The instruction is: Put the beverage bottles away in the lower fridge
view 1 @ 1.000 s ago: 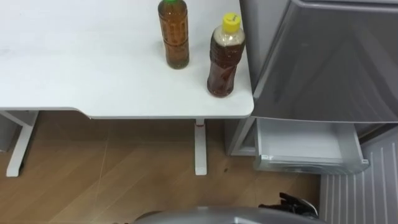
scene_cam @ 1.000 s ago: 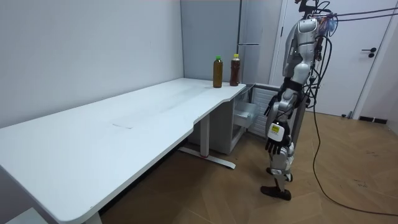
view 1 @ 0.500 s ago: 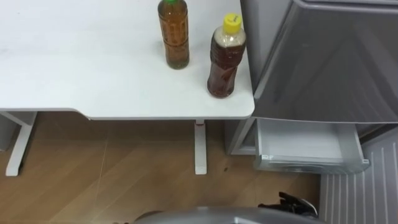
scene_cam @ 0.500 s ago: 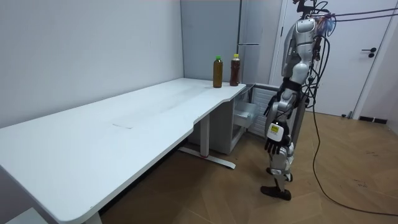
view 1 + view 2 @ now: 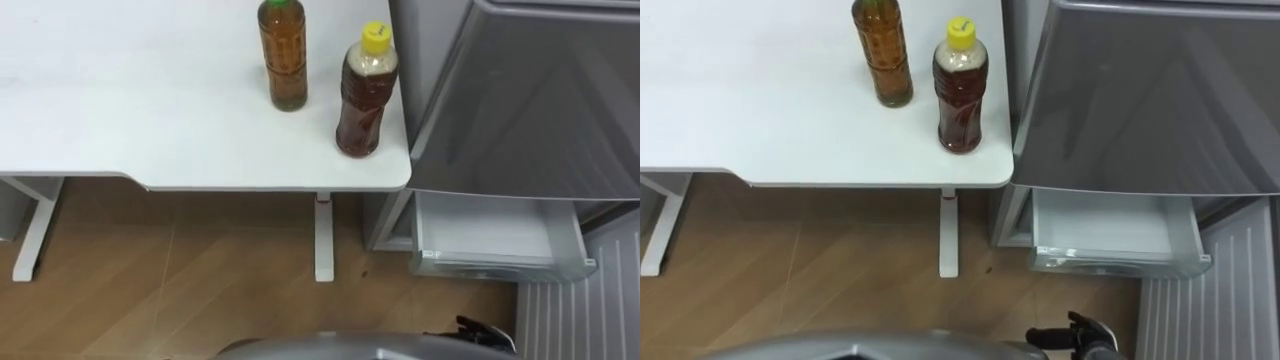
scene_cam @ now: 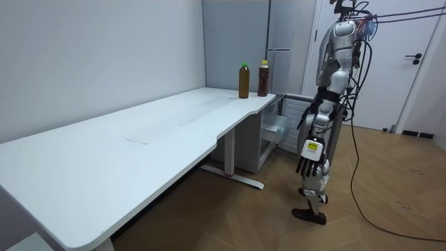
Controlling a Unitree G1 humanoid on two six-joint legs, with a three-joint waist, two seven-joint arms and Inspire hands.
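Both drinks are on the worktop (image 5: 150,120), at the corner next to the fridge (image 5: 530,100). Yellow-capped tea bottle (image 5: 365,90) stands upright nearest the fridge. Green-capped tea bottle (image 5: 283,55) stands upright one step further from the fridge, not touching it. The fridge's bottom drawer (image 5: 490,235) is pulled out. Robot stands in front of the fridge. Left robot hand (image 6: 309,164) hangs at the thigh, right robot hand (image 5: 482,329) sits low, short of the fridge. Both hands are open.

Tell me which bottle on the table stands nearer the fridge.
The yellow-capped bottle, at the corner of the table next to the fridge; the green-capped bottle stands farther left and back.
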